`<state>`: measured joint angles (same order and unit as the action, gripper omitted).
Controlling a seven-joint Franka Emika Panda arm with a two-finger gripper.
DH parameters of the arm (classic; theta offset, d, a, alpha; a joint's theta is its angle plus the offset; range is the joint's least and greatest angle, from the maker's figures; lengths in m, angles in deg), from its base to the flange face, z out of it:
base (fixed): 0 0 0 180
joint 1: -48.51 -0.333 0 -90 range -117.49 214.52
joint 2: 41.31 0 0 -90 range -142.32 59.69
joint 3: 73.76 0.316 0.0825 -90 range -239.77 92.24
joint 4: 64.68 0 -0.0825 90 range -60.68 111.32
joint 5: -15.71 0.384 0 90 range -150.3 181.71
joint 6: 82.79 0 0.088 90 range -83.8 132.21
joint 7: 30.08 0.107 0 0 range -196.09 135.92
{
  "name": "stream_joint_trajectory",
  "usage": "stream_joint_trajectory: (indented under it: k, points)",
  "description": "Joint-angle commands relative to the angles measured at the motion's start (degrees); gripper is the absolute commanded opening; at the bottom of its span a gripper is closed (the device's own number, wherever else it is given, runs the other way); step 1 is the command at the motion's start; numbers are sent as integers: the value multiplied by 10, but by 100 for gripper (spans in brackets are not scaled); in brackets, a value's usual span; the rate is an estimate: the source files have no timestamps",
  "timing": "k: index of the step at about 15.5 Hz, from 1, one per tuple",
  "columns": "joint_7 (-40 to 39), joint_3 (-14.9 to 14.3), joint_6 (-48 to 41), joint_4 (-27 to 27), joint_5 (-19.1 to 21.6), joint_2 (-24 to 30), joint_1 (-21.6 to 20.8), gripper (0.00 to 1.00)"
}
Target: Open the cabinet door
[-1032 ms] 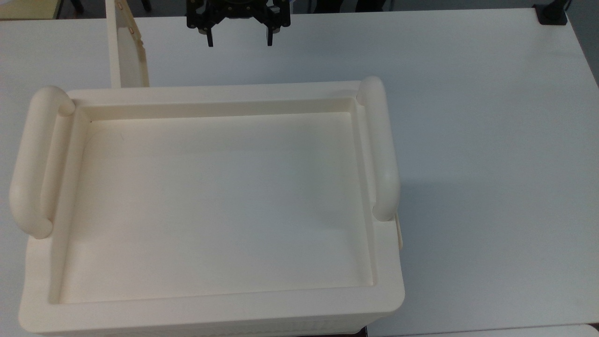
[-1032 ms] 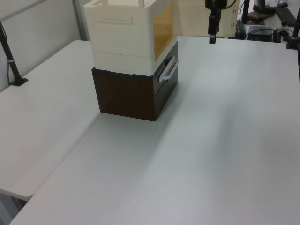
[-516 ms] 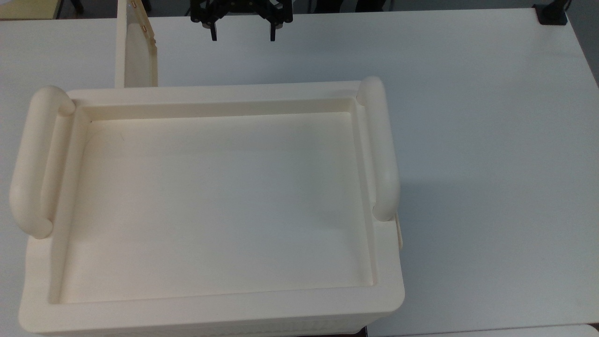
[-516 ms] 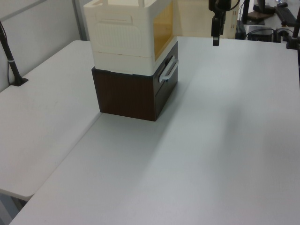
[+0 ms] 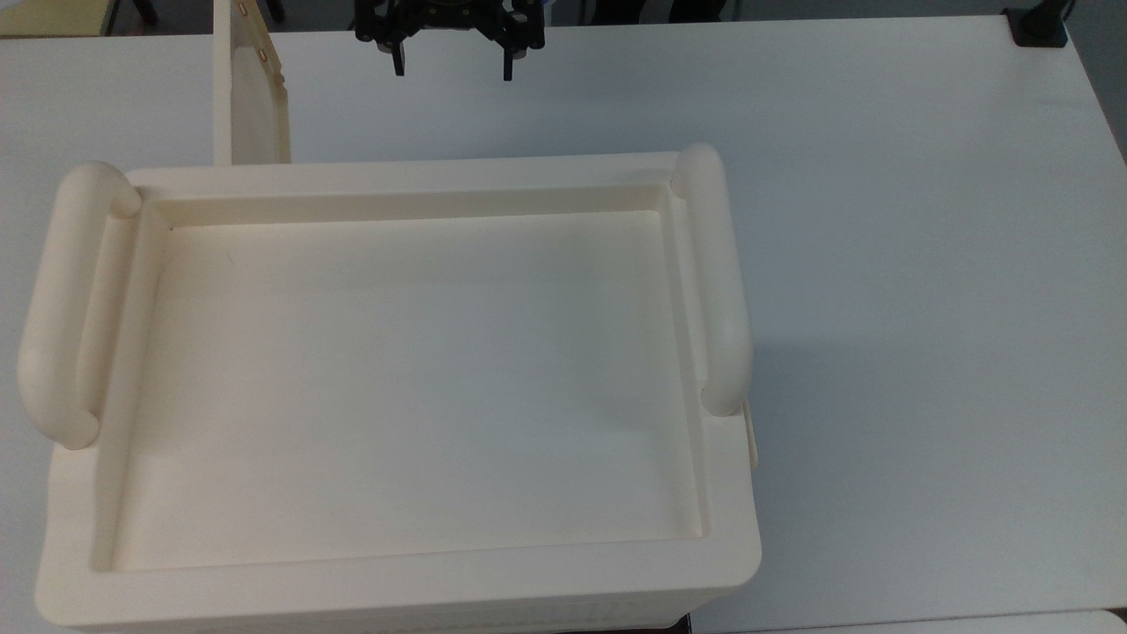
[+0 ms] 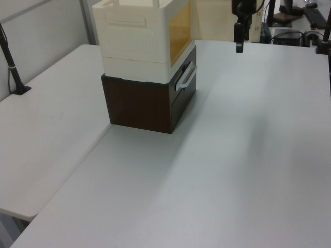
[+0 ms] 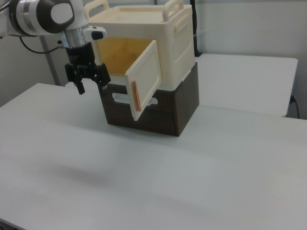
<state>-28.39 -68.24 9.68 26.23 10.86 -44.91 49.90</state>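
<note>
The cream cabinet (image 5: 423, 590) fills the top view's left with its recessed tray top and two bar handles. It stands on a dark brown drawer unit (image 7: 180, 112). The cabinet door (image 7: 144, 79) hangs swung open, showing the yellowish inside (image 7: 120, 55). In the top view the cabinet door (image 5: 251, 101) juts out past the cabinet's far edge. My gripper (image 5: 452, 68) is open with nothing between its fingers, to the right of the door and apart from it. In the right view the gripper (image 7: 91, 85) hangs just left of the open front.
The cabinet (image 6: 139, 41) and the brown drawer unit (image 6: 147, 103), with a pale bar handle (image 6: 186, 77), stand on a white table (image 6: 232, 155). A black clamp (image 5: 1037, 26) sits at the table's far right corner in the top view. A second white table (image 6: 46, 134) adjoins.
The gripper has stayed nearly where it was at the top view's upper edge, still open. The door has shifted slightly to the top view's right.
</note>
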Motion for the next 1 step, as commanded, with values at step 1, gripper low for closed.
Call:
stream_joint_trajectory:
  k: [1]
  points:
    - [11,-4,2,21,11,21,-2,100]
